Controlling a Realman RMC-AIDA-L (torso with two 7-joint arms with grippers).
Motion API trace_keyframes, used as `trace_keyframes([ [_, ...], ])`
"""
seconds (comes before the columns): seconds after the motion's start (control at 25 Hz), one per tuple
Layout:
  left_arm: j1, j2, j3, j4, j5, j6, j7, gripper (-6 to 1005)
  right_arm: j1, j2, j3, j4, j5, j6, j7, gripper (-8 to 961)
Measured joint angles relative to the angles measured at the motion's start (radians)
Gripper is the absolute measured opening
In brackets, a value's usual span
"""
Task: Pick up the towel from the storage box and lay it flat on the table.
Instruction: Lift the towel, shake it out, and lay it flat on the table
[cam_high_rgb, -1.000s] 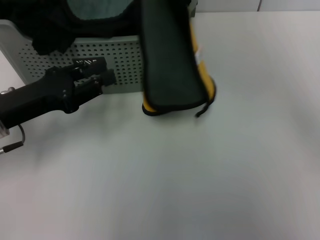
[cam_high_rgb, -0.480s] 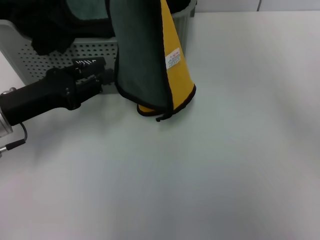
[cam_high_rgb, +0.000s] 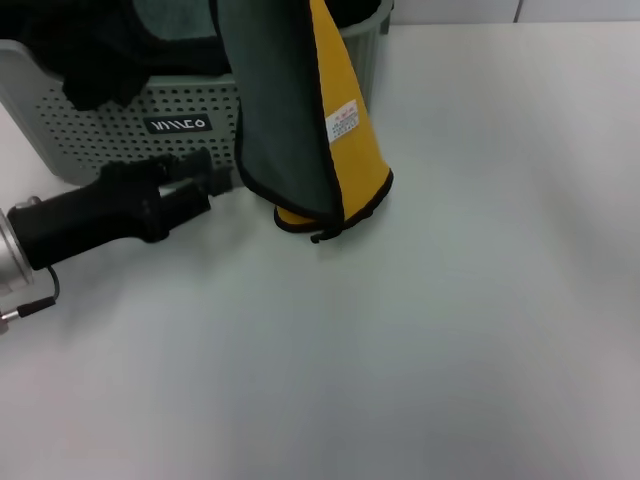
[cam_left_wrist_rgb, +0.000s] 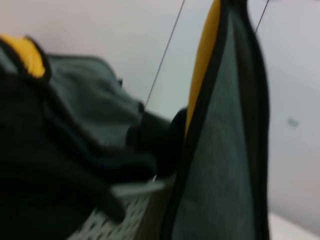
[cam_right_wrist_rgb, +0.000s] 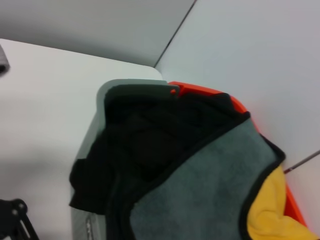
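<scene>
1. The left jaws are part open, but the state of the right jaws cannot be told; the left gripper (cam_high_rgb: 205, 180) shows only as a dark mass at the end of its black arm, and the right gripper is out of sight in every view.
2. Nearest the robot lies the bare white table (cam_high_rgb: 420, 360), plain and smooth.
3. Farther in, the left gripper sits low over the table just in front of the storage box (cam_high_rgb: 120, 125), below its dark logo label (cam_high_rgb: 178, 125).
4. Beside it, the towel (cam_high_rgb: 300, 130) hangs upright from above the head view's top edge, folded on itself, dark grey-green face toward the left gripper, yellow face and small white tag (cam_high_rgb: 342, 122) on the other side. Its black-hemmed lower end touches or nearly touches the table, just in front of the box's corner.
5. Behind, the perforated pale grey-green box holds a black cloth (cam_high_rgb: 90, 60) spilling over its rim and more grey-green plush.
6. From the right wrist, an orange rim (cam_right_wrist_rgb: 210, 92) shows behind the box.
</scene>
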Motion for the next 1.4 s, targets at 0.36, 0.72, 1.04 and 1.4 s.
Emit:
trace_keyframes([
  [0.36,0.019,0.001,-0.001,-0.043,0.092,-0.088,0.104,416,-0.076,0.0,0.001,-0.087,0.091,-0.024,0.006,29],
  [0.72,0.058,0.002,-0.004,-0.075,0.096,-0.058,0.141,422,-0.241,-0.008,0.103,-0.378,0.321,-0.135,-0.049,30],
  [1.04,0.075,0.011,-0.009,-0.075,0.086,0.076,0.159,426,-0.33,-0.026,0.292,-0.424,0.533,-0.238,-0.113,31],
  [1.4,0.068,0.022,-0.109,-0.079,0.043,0.13,0.138,425,-0.347,-0.03,0.344,-0.483,0.542,-0.236,-0.126,32],
])
